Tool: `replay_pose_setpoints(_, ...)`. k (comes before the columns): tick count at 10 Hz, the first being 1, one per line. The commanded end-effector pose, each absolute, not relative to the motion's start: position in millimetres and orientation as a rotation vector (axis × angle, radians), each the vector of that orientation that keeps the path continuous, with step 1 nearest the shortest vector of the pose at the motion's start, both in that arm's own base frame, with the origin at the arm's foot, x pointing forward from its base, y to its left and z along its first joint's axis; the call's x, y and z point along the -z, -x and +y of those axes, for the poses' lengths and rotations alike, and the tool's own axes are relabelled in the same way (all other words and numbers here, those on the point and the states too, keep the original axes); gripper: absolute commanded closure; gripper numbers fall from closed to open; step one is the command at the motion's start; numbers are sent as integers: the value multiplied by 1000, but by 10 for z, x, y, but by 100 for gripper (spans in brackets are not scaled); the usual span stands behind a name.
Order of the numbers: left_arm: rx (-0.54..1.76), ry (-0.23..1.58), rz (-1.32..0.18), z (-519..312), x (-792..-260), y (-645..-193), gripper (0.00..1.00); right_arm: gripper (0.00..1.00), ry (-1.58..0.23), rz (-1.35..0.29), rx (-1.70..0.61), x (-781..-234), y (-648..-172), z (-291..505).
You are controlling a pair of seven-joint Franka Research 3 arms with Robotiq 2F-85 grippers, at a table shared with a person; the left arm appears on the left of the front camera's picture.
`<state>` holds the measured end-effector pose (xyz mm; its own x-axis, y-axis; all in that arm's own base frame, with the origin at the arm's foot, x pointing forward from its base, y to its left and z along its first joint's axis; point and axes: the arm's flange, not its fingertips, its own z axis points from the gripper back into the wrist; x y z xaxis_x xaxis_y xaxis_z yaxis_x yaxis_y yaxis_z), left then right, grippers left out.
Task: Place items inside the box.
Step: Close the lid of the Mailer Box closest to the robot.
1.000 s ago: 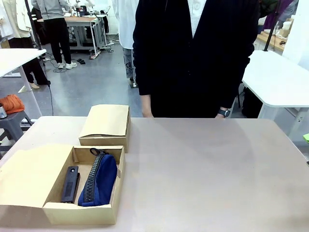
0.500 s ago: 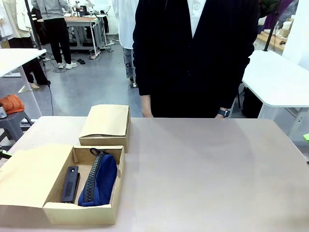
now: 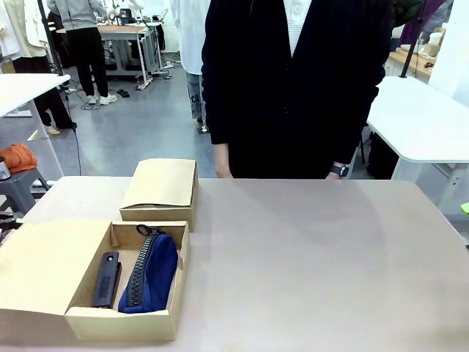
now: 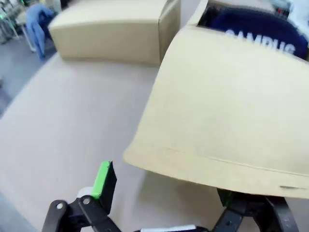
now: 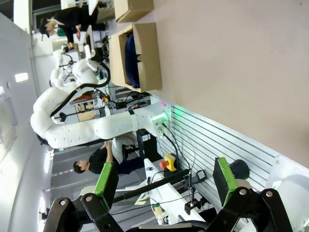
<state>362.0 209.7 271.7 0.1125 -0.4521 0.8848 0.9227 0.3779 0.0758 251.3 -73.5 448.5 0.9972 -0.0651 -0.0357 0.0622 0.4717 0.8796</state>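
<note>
The open cardboard box (image 3: 121, 323) stands at the table's near left, its lid flap (image 3: 44, 264) folded out to the left. Inside lie a black stapler (image 3: 107, 279) and a navy blue zip pouch (image 3: 152, 273) side by side. In the left wrist view my left gripper (image 4: 169, 205) is open, low over the table beside the flap (image 4: 227, 111), whose edge overhangs its right finger. The pouch (image 4: 260, 26) shows beyond the flap. My right gripper (image 5: 164, 181) is open and empty, well back from the table, with the box (image 5: 147, 58) far ahead.
A smaller closed cardboard box (image 3: 161, 183) sits just behind the open one. A person in dark clothes (image 3: 293, 88) stands at the far edge, hands down. The bare table (image 3: 315, 257) spreads to the right. My left arm (image 5: 82, 128) shows in the right wrist view.
A small dark and green bit at the front view's left edge has shifted slightly further into view. The box, the stapler, the pouch and the person stay as they were.
</note>
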Motion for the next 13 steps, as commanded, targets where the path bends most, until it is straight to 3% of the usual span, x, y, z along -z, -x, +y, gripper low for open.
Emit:
replay_pose_setpoints(1,1094,612,-1083,1926,-2827,-3450,0,0,-1089,-5,85,-4519,-2531,-717)
replay_pose_setpoints(5,1026,729,-1196,1614,-3155,-3419,0,0,-1089,-5,85,-4519,-2531,-717)
replay_pose_setpoints(9,1143,878,-1251,804,-3705,-3162,0,0,-1089,-5,85,-4519,-2531,-717)
replay_pose_setpoints(13,1287,836,-1210,-215,-3565,-3004,0,0,-1089,-5,85,-4519,-2531,-717)
